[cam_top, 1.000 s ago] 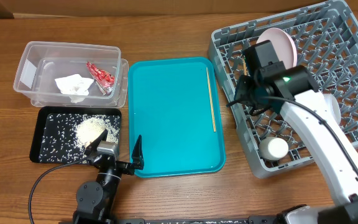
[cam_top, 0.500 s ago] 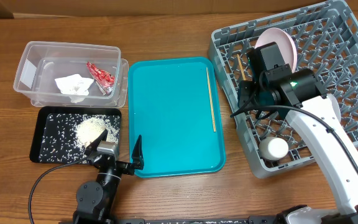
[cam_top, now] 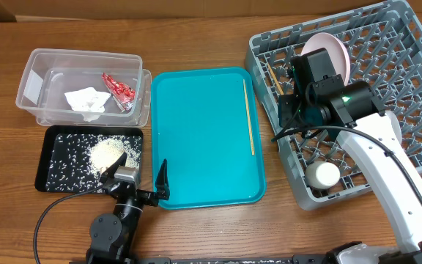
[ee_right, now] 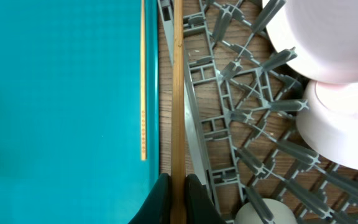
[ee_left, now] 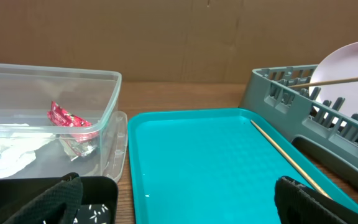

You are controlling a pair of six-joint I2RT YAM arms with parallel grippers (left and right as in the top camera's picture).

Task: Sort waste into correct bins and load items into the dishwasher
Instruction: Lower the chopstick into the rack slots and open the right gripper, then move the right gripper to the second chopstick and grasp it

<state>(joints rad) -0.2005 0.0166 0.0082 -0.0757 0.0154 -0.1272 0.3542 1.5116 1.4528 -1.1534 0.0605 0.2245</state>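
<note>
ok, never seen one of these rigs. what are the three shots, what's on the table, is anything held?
Two robot arms at a wooden table, each ending in a two-finger gripper. One picture looks down from above; the other two come from a camera on each wrist. On the table: a clear rectangular plastic tub holding a red crinkled wrapper and a crumpled white napkin, a shallow black tray with rice grains, a teal tray carrying one thin wooden chopstick, and a grey plastic dish rack with a round pink plate. The right gripper is shut on a second wooden chopstick by the rack's wall. The left gripper is open, holding nothing.
</note>
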